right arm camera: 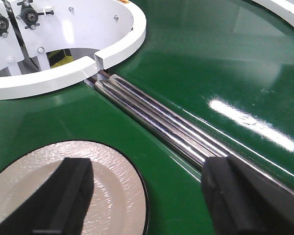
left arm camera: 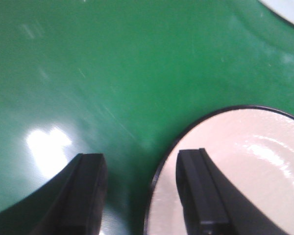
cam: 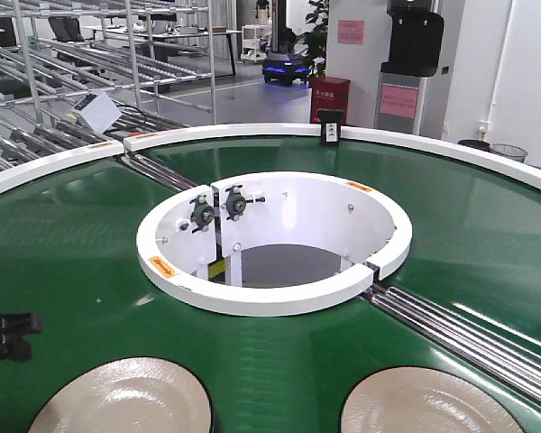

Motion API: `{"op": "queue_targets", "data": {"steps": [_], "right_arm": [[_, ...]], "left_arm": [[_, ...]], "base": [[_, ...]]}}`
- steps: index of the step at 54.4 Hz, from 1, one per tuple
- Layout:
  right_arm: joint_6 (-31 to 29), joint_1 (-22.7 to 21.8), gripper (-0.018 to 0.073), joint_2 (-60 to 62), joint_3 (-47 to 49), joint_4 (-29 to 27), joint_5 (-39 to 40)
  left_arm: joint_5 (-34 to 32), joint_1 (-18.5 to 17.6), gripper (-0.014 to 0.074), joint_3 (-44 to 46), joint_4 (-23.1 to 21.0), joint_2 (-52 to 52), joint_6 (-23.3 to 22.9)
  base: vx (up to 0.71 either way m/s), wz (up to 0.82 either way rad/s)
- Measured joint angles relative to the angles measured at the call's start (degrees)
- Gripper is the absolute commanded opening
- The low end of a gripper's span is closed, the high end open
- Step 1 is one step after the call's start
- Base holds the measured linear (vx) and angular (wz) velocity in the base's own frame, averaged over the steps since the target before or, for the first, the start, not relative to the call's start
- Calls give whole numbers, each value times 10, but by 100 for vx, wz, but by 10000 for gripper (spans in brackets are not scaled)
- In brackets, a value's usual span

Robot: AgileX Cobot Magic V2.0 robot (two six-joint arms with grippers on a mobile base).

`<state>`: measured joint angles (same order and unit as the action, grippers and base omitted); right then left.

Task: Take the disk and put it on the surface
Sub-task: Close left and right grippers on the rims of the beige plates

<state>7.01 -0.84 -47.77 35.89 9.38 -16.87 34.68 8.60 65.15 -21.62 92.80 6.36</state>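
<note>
- I see two cream plates with thin dark rims, both lying flat on the green belt [cam: 63, 244], at its near edge. The front view cuts both off at the bottom.
- The left plate [cam: 122, 399] is at the near left part of the belt and the right plate [cam: 424, 404] at the near right part. They are well apart, with bare green belt between them.
- The left claw [left arm camera: 139, 159] is released and grips nothing. In its wrist view, one black finger is over bare belt and the other is over the face of the left plate, so the plate's rim runs between them. This view is a little blurred, but neither finger touches the plate.
- The right claw [right arm camera: 149, 166] is also released and wide apart. In its wrist view, the left finger hangs over the right plate and the right finger is over the metal rollers [right arm camera: 161, 117]. The plate's right rim lies in the gap between the fingers.
- The rollers run across the belt from the white inner ring [cam: 252, 298] toward the near right edge, and they pass just beside the right plate.
- A small black box [cam: 329, 133] stands on the white outer rim [cam: 225, 135] at the far edge of the belt.
</note>
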Motion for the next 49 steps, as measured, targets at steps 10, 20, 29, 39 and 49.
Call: {"op": "queue_targets", "data": {"steps": [10,20,29,39,49], "right_arm": [[0,0,530,0,0,0,-1],[0,0,530,0,0,0,-2],[0,0,530,0,0,0,-2],[0,0,530,0,0,0,-5],[0,0,530,0,0,0,-11]], "left_arm": [[55,54,437,1,-197,82,201],[118,67,437,4,-262,130,362],[170,67,437,4,-298,169,416],[185,60,436,7,-327,190,443],[187,46,321,7,-351,193,447]], "base": [[0,0],[0,0],[0,0],[0,0],[0,0]]}}
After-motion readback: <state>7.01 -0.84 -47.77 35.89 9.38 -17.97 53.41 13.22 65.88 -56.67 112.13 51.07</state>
